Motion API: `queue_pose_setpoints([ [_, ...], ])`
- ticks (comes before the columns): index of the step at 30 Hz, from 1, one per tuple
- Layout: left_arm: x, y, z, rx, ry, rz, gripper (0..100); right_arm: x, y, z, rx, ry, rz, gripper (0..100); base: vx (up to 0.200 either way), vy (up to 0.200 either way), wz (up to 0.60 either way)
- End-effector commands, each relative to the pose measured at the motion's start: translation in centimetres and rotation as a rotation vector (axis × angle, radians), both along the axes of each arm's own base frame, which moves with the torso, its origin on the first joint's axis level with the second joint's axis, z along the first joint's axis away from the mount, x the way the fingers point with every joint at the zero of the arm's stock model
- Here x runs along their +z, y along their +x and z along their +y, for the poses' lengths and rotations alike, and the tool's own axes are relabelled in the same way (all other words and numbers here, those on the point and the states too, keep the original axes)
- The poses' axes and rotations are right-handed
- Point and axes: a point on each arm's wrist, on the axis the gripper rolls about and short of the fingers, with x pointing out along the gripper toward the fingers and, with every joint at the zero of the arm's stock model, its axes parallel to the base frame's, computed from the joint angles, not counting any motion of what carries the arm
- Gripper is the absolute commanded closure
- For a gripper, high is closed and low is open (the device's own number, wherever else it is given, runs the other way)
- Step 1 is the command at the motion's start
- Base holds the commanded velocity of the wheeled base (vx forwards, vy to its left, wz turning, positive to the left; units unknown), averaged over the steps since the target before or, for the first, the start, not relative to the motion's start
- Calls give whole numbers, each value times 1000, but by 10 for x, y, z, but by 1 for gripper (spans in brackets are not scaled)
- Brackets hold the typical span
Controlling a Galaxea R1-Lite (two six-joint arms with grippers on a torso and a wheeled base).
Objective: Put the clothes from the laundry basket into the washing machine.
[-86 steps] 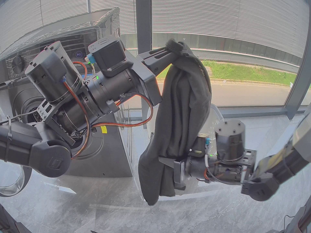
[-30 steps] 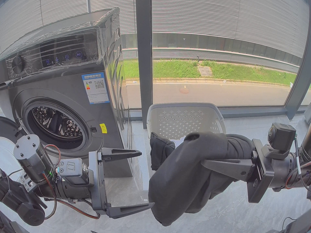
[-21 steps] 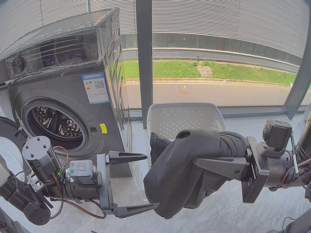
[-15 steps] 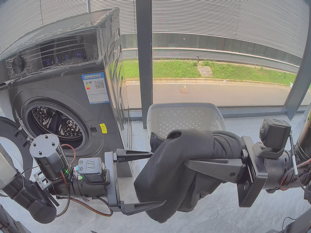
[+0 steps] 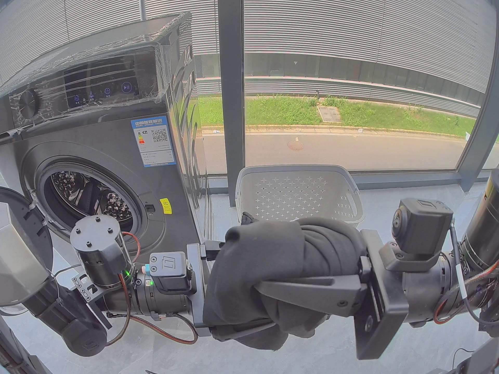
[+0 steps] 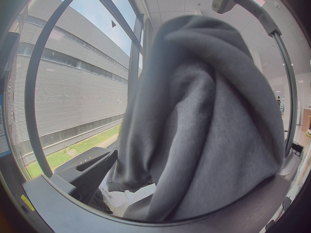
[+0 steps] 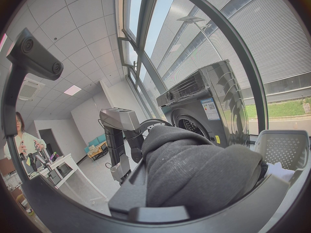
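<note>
The left gripper (image 5: 244, 286) has moved right, and its jaws now stand wide apart astride the left end of the dark garment (image 5: 270, 250). The right gripper (image 5: 280, 271) clamps that garment from the right, in the air nearer than the laundry basket (image 5: 296, 188), right of the washing machine (image 5: 104, 146).

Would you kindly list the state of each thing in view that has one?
Right claw, shut on garment.
Left claw, open around garment.
Garment, bunched, held off the floor.
Washer door, open.
Basket, upright, clothes inside.
</note>
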Motion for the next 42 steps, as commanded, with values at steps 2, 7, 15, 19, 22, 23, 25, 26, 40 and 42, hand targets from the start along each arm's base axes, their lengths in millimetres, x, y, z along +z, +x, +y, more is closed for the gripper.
queue_pose_setpoints([
  [2, 0, -9, -13, -49, -2, 0, 0, 4, 12, 25, 11, 7, -2, 100, 0, 0, 0],
  [7, 0, -6, -16, -32, -4, -1, 0, 8, 17, 33, 13, 22, -8, 100, 0, 0, 0],
  [15, 16, 2, -23, 11, -49, -58, 0, 8, 9, 39, 42, 26, 7, 100, 0, 0, 0],
  [19, 18, 1, -23, 10, -55, -67, 100, 4, 10, 42, 42, 14, 16, 100, 0, 0, 0],
  [22, 21, 1, -22, 11, -61, -73, 100, 4, 10, 42, 40, 14, 16, 100, 0, 0, 0],
  [23, 21, 0, -21, 11, -61, -73, 100, 4, 10, 42, 40, 14, 16, 100, 0, 0, 0],
  [25, 20, 0, -22, 11, -60, -71, 100, 5, 10, 42, 41, 16, 15, 100, 0, 0, 0],
  [26, 20, 0, -22, 11, -60, -71, 100, 5, 10, 42, 41, 16, 15, 100, 0, 0, 0],
  [40, 17, 1, -22, 11, -52, -60, 100, 4, 14, 39, 24, 13, 18, 0, 0, 0, 0],
  [42, 16, 2, -21, 17, -50, -58, 100, 1, 17, 34, 2, 5, 25, 0, 0, 0, 0],
])
